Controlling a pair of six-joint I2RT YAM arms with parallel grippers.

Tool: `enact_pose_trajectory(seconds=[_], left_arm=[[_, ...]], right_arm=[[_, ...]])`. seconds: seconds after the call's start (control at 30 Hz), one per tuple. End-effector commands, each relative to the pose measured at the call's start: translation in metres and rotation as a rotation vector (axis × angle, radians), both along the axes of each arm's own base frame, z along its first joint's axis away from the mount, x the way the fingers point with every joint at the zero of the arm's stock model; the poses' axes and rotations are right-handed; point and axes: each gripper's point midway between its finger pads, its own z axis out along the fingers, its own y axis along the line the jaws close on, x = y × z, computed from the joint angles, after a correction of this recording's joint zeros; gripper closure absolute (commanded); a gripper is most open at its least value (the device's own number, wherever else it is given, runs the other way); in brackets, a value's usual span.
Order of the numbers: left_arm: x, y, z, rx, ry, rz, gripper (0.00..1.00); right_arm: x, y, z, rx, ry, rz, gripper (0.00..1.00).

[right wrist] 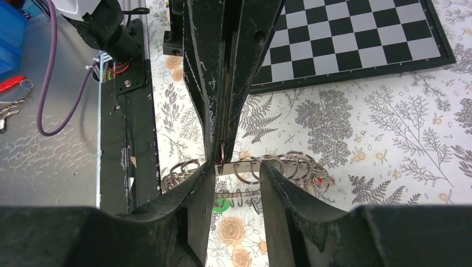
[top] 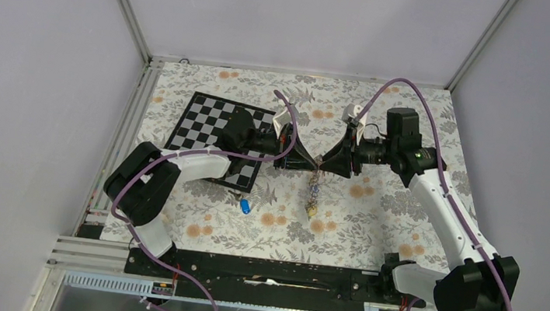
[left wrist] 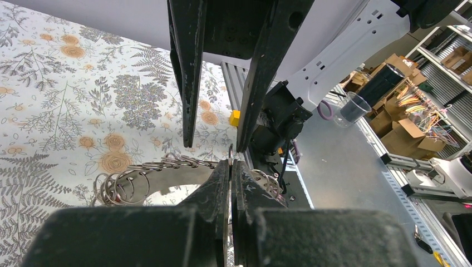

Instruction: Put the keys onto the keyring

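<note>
Grey keyring hangs btwn the 2 grippers over mid-table, its lower end dangling toward the cloth. Left gripper has its jaws pinched tight on 1 thin ring of it. Right gripper faces it w/ jaws a little apart, straddling the strip of rings, not clamped as far as I can tell.

Progress, my guess: partway. A green key seems to sit by the rings already; 1 blue key lies loose, so at least that's left.

Surface: floral cloth, chessboard on the left. Plain grey walls, metal frame rails.
</note>
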Motion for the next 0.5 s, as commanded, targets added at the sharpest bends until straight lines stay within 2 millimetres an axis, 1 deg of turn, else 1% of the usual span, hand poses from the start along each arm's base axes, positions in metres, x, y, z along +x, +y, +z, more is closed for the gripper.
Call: enact_pose_trajectory(seconds=[0.0,0.23,0.47], left_arm=[[-0.0024,0.0029,0.0346,-0.093,-0.105,0.021,1.00],[-0.0026,0.0028,0.0341,-0.092,-0.104,0.020,1.00],[-0.0015,0.0025,0.0327,-0.090,-0.102,0.022,1.00]], right_arm=[[-0.0004,0.0010,-0.0007,0.015,-0.004,0.010,0.59],[-0.0014,0.0039,-0.0025,0.021,0.009,0.021,0.64],[-0.0023,0.0068,-0.0030,0.027,0.018,0.031,0.64]])
